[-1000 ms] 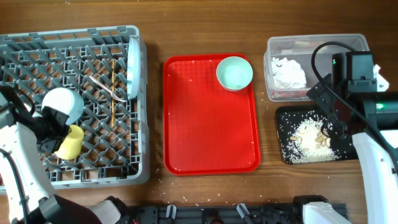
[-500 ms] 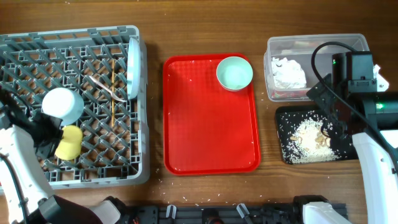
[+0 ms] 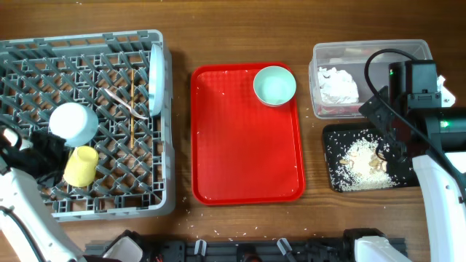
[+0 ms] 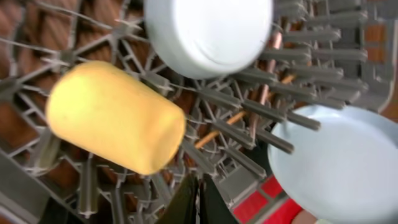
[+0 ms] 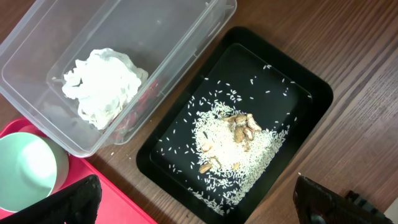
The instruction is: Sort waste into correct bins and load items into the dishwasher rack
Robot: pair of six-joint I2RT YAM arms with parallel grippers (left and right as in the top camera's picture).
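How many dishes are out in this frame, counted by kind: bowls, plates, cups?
Bowls: 2, one bowl upside down in the rack, one bowl on the red tray
Plates: 1, the plate on edge in the rack
Cups: 1, the yellow cup in the rack
Total: 4

Grey plastic rack, glossy red tray, wood table.

On the wooden table, the grey dishwasher rack sits at the left end, the red serving tray mid-table, the clear tub at the right far side, and the black tray just nearer. Stray rice grains dot the wood.
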